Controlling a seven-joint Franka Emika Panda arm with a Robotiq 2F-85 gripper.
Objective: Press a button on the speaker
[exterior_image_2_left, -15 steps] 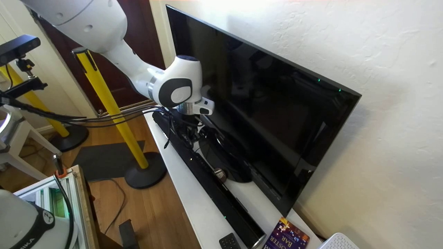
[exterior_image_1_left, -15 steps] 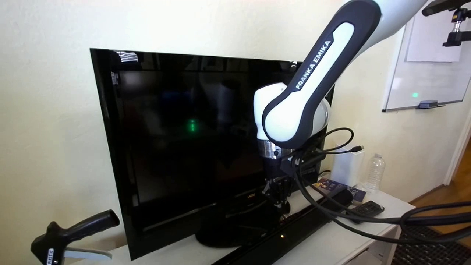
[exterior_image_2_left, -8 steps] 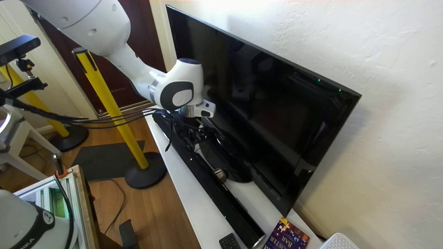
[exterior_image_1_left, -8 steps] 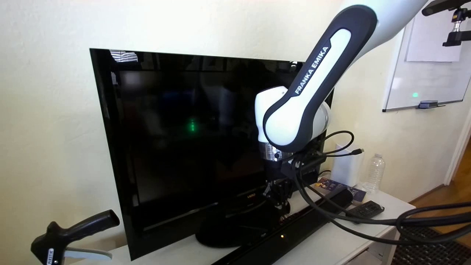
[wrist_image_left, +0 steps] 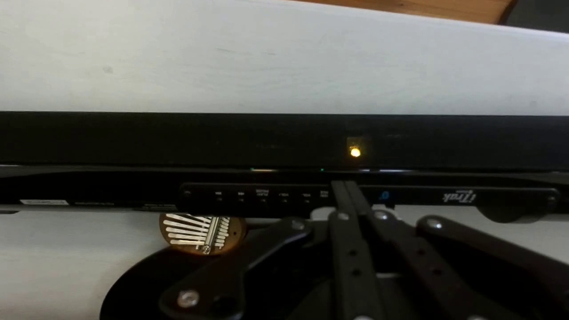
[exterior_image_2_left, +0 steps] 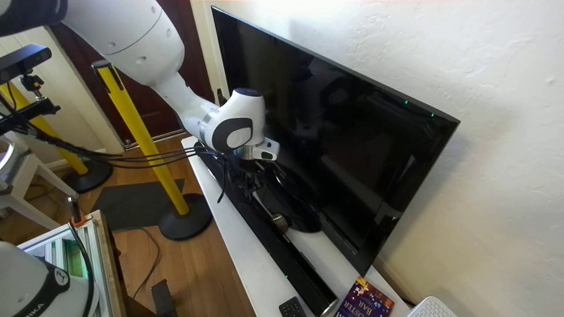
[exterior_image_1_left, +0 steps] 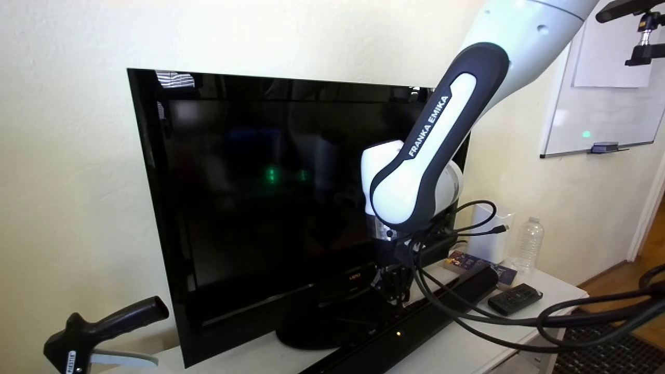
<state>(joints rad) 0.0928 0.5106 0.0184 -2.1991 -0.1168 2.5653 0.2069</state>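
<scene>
Down comes the arm [exterior_image_1_left: 436, 137]! In both exterior views it sits lower than a moment ago, bringing the claw [wrist_image_left: 344, 184] closer to the speaker [wrist_image_left: 266, 140], while the remote [exterior_image_1_left: 515, 299] and the TV [exterior_image_1_left: 249, 218] stay put. The claw is narrow, its two fingers [wrist_image_left: 340, 195] pressed side by side; in the wrist view their tips overlap the speaker's control strip [wrist_image_left: 418, 195], between a row of labels [wrist_image_left: 262, 194] and a blue mark [wrist_image_left: 384, 195], and I can't tell whether they touch it. Room now: a broad strip of white table [wrist_image_left: 178, 58] runs from the speaker to the front edge, but behind it's tighter, with the thumb piano [wrist_image_left: 202, 233] just beside and the TV's round base [wrist_image_left: 138, 284] near. The remote lies near one end. The speaker sits on the table in front of the TV, long axis running along it, its amber light [wrist_image_left: 355, 152] facing the front edge, away from the TV.
</scene>
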